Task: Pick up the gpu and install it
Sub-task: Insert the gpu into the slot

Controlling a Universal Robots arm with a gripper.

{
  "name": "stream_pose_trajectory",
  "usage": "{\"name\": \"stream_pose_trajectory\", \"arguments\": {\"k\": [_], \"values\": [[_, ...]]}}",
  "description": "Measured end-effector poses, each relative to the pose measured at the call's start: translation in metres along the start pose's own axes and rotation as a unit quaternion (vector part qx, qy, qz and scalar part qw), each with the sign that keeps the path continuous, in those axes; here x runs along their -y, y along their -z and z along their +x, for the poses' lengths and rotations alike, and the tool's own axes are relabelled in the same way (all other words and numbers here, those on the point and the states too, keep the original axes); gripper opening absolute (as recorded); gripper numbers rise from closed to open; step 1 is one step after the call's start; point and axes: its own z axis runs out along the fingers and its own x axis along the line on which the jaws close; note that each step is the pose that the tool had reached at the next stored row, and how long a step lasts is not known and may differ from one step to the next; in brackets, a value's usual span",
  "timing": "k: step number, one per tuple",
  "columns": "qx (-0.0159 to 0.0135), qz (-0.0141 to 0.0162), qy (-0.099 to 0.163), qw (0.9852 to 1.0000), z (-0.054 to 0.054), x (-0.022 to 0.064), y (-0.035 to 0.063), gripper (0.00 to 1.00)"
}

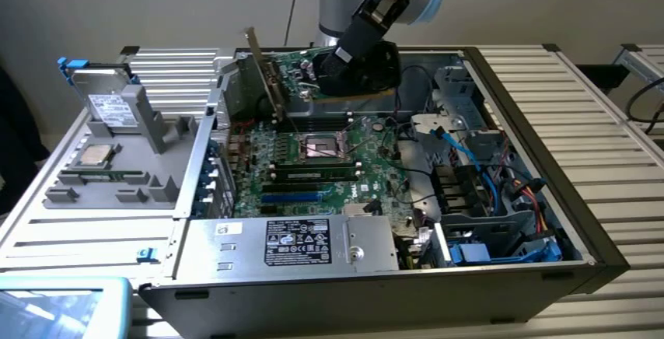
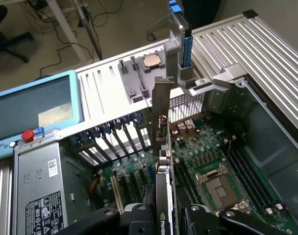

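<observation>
Pick-up looks done and installing remains: the gripper (image 2: 166, 223) has its black fingers (image 2: 139, 219) pinching the thin green gpu card (image 2: 163, 186) with silver bracket, held edge-down above the large green motherboard (image 1: 311, 152) inside the open grey computer case (image 1: 581, 222), apparently not yet seated.

Beyond the gripper (image 2: 164, 221), past the far edge of the work surface, a beige floor (image 2: 119, 34) is seen, across which dark cables (image 2: 107, 12) are trailed. A black chair base (image 2: 9, 29) is set on that floor, well apart from the gripper, and white frame legs (image 2: 65, 27) are planted somewhat nearer to it. A ribbed, light-metal tabletop (image 1: 592, 113) is spread out below and around the gripper. Behind the gripper, a plain pale wall (image 1: 155, 5) is lit softly and evenly.
</observation>
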Motion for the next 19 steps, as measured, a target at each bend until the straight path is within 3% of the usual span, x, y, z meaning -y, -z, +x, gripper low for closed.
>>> {"name": "stream_pose_trajectory", "arguments": {"k": [5,9,12,14,17,19], "values": [[-0.0140,-0.0007,0.035,0.9993,-0.0001,0.0004,-0.0006,0.29],[-0.0251,-0.0006,0.065,0.9976,-0.0001,0.0007,-0.0010,0.29],[-0.0335,-0.0036,0.083,0.9960,-0.0002,0.0010,-0.0014,0.29],[-0.0391,-0.0113,0.089,0.9952,-0.0002,0.0011,-0.0016,0.29],[-0.0451,-0.0284,0.091,0.9944,-0.0010,0.0029,-0.0010,0.29],[-0.0493,-0.0334,0.095,0.9937,-0.0021,0.0058,-0.0011,0.29]]}}
